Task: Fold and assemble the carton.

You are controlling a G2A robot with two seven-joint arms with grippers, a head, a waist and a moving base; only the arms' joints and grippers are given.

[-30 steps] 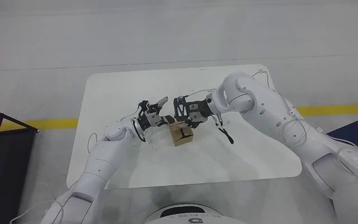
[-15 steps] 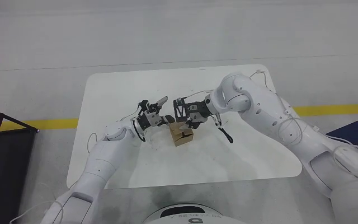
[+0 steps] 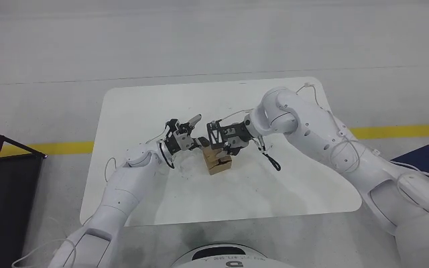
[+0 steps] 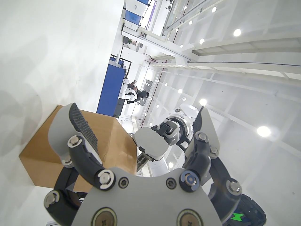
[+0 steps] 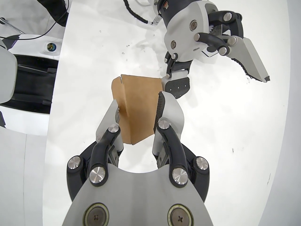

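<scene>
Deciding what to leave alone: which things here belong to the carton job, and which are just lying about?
Job: carton; right gripper, part open over it; left gripper, open beside it; table.
Lying about: dark specks on the table; black frame beside the table; yellow floor line.

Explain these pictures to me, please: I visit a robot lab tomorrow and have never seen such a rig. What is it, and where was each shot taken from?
This is a two-armed robot at a white table. The wide picture looks down from a camera above its arms. Each of the other two comes from a camera on one wrist, looking out past that arm's own gripper. On the table stands a small brown carton, which looks only partly folded. The right gripper is part open over it, one finger on each side. The left gripper is open close beside the carton and holds nothing.
</scene>
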